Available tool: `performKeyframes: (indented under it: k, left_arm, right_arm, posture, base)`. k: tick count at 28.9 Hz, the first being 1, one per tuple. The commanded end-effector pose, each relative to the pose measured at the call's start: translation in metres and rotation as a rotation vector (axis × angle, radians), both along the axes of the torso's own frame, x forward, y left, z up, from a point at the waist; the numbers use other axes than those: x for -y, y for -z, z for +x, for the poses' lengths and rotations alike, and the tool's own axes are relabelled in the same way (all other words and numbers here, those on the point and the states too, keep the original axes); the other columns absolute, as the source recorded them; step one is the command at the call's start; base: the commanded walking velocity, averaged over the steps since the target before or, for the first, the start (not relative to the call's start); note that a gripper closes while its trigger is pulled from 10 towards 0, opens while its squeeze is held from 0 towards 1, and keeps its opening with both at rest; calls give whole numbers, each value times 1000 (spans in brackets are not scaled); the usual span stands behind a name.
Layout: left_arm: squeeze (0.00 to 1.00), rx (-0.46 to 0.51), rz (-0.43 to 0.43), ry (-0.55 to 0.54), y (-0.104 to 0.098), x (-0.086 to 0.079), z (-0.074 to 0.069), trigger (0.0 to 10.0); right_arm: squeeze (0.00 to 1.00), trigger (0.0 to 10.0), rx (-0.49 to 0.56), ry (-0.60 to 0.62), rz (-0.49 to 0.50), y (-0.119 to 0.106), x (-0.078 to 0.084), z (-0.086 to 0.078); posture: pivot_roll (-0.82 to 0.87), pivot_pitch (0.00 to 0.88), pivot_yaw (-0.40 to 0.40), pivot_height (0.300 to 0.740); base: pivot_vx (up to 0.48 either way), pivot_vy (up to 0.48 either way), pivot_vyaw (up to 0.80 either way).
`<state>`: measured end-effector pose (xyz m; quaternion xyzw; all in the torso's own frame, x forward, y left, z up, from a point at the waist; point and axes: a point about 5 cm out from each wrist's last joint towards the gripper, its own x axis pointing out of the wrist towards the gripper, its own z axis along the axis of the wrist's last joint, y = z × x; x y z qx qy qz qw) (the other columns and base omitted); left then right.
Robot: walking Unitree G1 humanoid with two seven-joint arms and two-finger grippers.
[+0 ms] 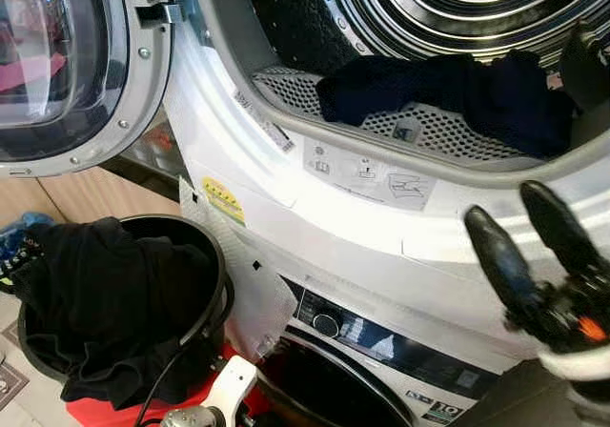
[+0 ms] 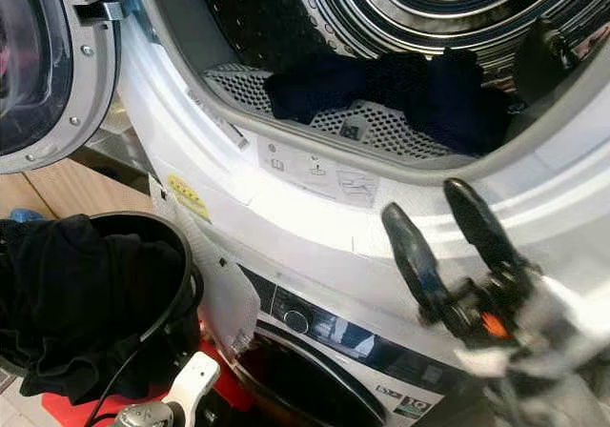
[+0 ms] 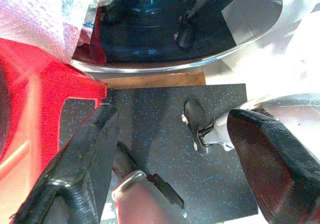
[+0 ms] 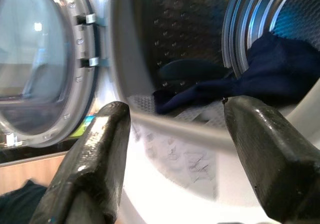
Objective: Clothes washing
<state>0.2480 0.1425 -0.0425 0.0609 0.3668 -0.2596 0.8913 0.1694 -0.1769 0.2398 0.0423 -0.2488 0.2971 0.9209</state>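
right pincer (image 1: pixel 534 227): wide, empty | dark garment (image 1: pixel 457 93): on drum lip, beyond pincer

Low at the left, a red plastic stool (image 3: pixel 30 109); stands on a dark mat (image 3: pixel 160 134) flecked with blue. Along the mat's far edge, a narrow strip of wood (image 3: pixel 155 80). Above the stool, a sheet of white bubble wrap (image 1: pixel 253 303); hangs crumpled, lower end just over the red top. Close by, a thin black cable (image 1: pixel 157 379), curving downward. Farther left, pale wooden panelling (image 1: pixel 86 198), and near it something blue (image 1: pixel 21 232), too blurred to make out.
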Motion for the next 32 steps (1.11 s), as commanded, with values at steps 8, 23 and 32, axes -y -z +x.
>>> performKeyframes:
  k: [8, 23, 32]
  left_arm:
    - [0, -16, 16, -25, 3, -7, -4, 10000]
    - [0, -18, 74, -50, 6, -14, -6, 10000]
    - [0, 72, 59, 14, -5, -2, 7, 10000]
  right_arm:
    - [0, 10000, -451, -65, -223, 105, 1, 3]
    - [0, 10000, -1054, 437, -274, 278, 4, 34]
    - [0, 10000, -1141, 524, -267, 297, -2, 34]
  posture:
    - [-14, 139, 0, 740]
    - [-14, 128, -2, 740]
    - [-10, 113, -1, 740]
  base:
    - [0, 0, 0]
    - [0, 0, 0]
    - [0, 0, 0]
